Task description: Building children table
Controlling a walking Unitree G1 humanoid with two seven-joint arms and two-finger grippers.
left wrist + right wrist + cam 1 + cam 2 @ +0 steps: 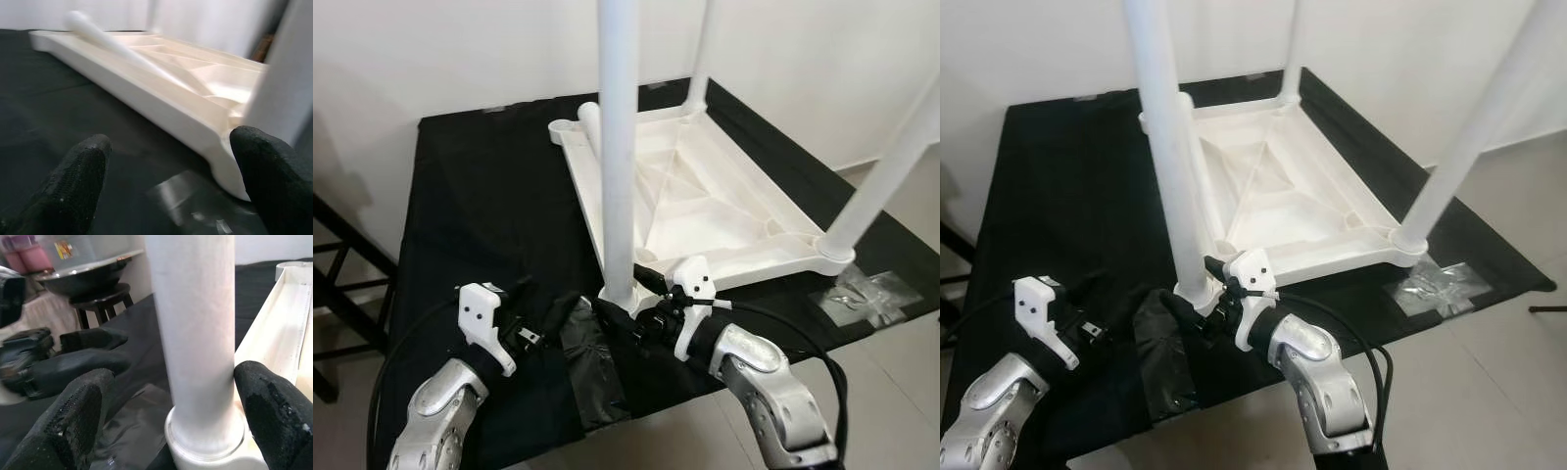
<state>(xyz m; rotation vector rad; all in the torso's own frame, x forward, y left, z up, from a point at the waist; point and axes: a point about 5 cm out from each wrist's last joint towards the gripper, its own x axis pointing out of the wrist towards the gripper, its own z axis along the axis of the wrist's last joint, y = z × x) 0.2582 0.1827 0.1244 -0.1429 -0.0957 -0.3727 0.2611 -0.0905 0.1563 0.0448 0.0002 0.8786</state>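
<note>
White plastic makes up the little table top (705,211), which lies upside down on a black cloth (480,206). It looks stiff and smooth, so I think it is light but a bit slippery. Three legs stand up from its corners. The near leg (619,147) stands at the corner closest to the robot. Another leg (891,176) stands at the near corner on the right side, and a third (703,54) at a far corner. One more leg (592,132) lies loose along the left edge of the table top, with its far end by the empty corner hole (565,127).

The right gripper (171,416) sits around the bottom of the near leg, with its fingers (78,416) spread wide on both sides and not squeezing it. Low on the leg, close to the socket, looks like a good place to hold, because the round leg is thick and hard.

The left gripper (166,166) hangs just left of the near leg, also spread wide with nothing in it, pointing at the table top's edge.

A dark crumpled plastic bag (592,367) lies on the cloth just in front of the near leg. A clear plastic bag (862,294) lies right of the table top, and what is inside is too small to tell. The tops of the standing legs are cut off. I cannot tell if the near leg is screwed in tight.
</note>
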